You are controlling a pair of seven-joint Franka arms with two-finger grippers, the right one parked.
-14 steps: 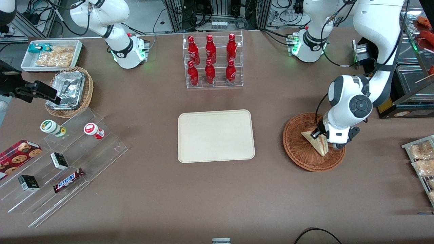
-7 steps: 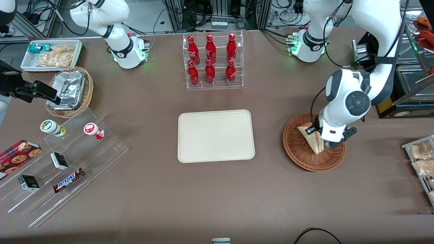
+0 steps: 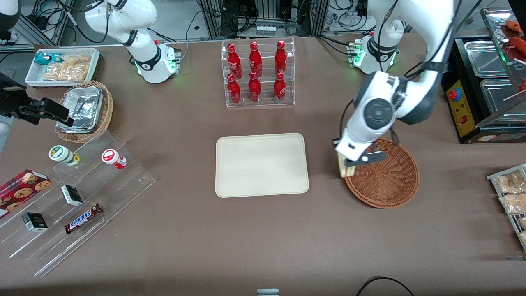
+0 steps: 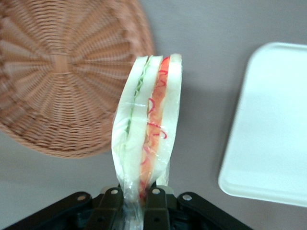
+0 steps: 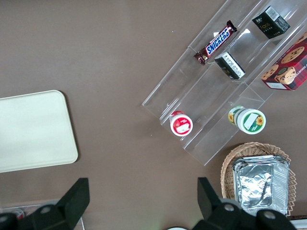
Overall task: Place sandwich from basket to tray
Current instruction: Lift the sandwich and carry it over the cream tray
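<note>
So the gripper (image 4: 133, 203) is clamped on the sandwich (image 4: 147, 127), pinching it by one end. In the wrist view the wedge sticks straight out from between the two black fingers (image 4: 111, 203), cut edge facing the camera: green layer on one side, red on the other, white bread between and outside.

Where it is: off the wicker, in the air. In the front view the sandwich (image 3: 345, 167) hangs under the wrist right at the basket (image 3: 390, 185) rim, at about the 9 o'clock edge of it, over the strip of brown table between basket and tray (image 3: 261, 164). The tray sits further out at 9 o'clock from there and has nothing on it. The basket looks bare too.

Handling thoughts, my guess only: it looks wrapped in thin clear film, glossy with wrinkles, so probably a bit slippery. The bread is soft and light, so weight is not the worry; squashing is. Held by one end, the long part cantilevers out and could sag or swing on a fast move. Gripping across the flat bread faces like it is now seems right to me, since squeezing on the cut edge would push the filling out. I'd lower it close to the tray before letting go so it doesn't tip over or slide.
</note>
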